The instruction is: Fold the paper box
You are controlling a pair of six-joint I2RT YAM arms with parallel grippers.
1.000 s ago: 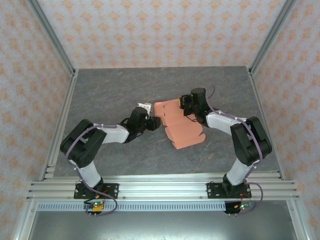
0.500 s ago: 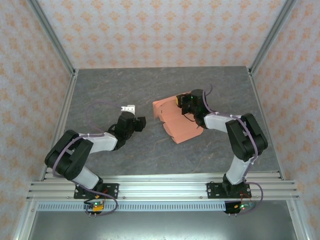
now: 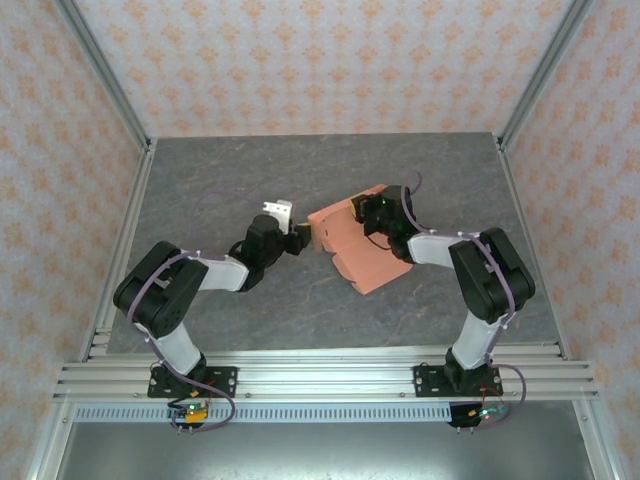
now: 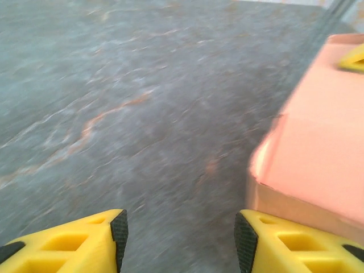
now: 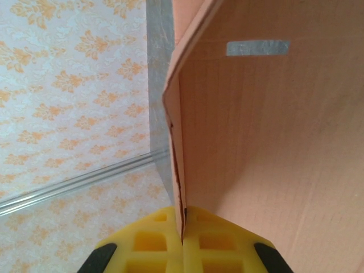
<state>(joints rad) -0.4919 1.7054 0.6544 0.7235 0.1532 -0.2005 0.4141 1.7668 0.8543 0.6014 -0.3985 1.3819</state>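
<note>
The paper box (image 3: 365, 255) lies part-folded on the grey table (image 3: 220, 180), a little right of the middle, with its far flap tilted up. The right gripper (image 3: 375, 212) pinches that raised edge, its yellow fingers (image 5: 153, 242) pressed tight on the card. The left gripper (image 3: 302, 237) sits just beside the box's left corner, its jaws half spread with nothing between them.

My two arms bend inward toward each other.
Left gripper (image 4: 179, 236) stands parted; right gripper (image 5: 183, 224) pinches the paper box (image 5: 267, 142).
</note>
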